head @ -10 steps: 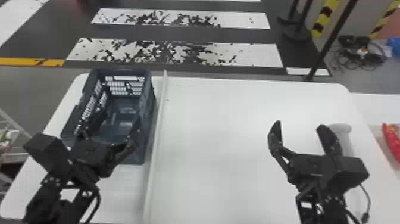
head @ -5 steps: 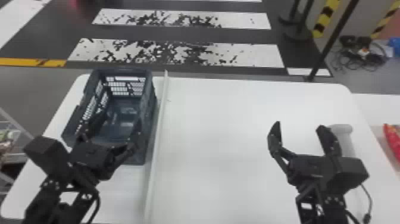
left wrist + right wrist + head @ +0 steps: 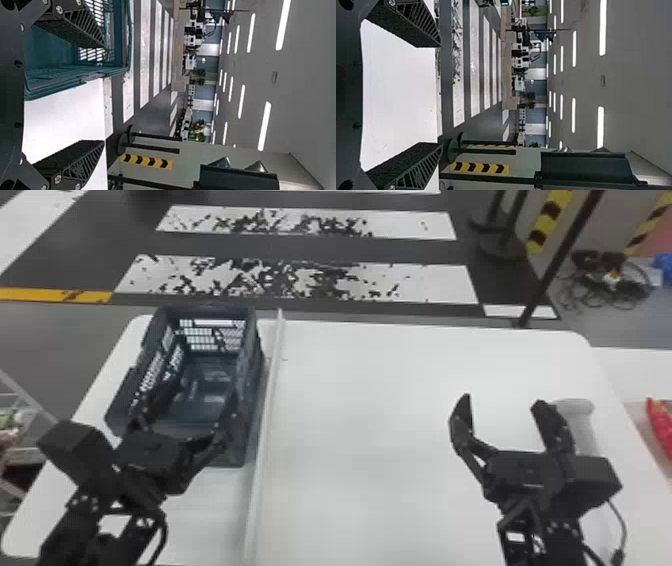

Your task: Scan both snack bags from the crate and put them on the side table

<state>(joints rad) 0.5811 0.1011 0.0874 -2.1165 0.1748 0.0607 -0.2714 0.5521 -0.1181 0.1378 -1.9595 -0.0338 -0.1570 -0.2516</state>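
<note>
One dark crate (image 3: 252, 350) stands at the left end of one white table (image 3: 400, 390), beside one long pale strip (image 3: 267, 405). The left gripper (image 3: 202, 397) is at the crate's near end, hiding part of its inside; whether it touches the crate cannot be told. Its two fingers (image 3: 75, 23) stand wide apart with nothing held between them. The right gripper (image 3: 504, 399) is above the table's right part, its two fingers likewise well spread and empty. Small marks on both grippers are too small to read.

One red packet (image 3: 659, 422) lies past the table's right edge, cut off by the border of the head view; whether it is one of the snack bags cannot be told. A white side table (image 3: 642, 365) is partly visible there. One pale rounded object (image 3: 575, 407), partly hidden by the right gripper, is on the table. Items on a rack (image 3: 20, 397) at the left border are cut off and hard to identify. A tangle of cables (image 3: 600, 287) lies on the floor beyond.
</note>
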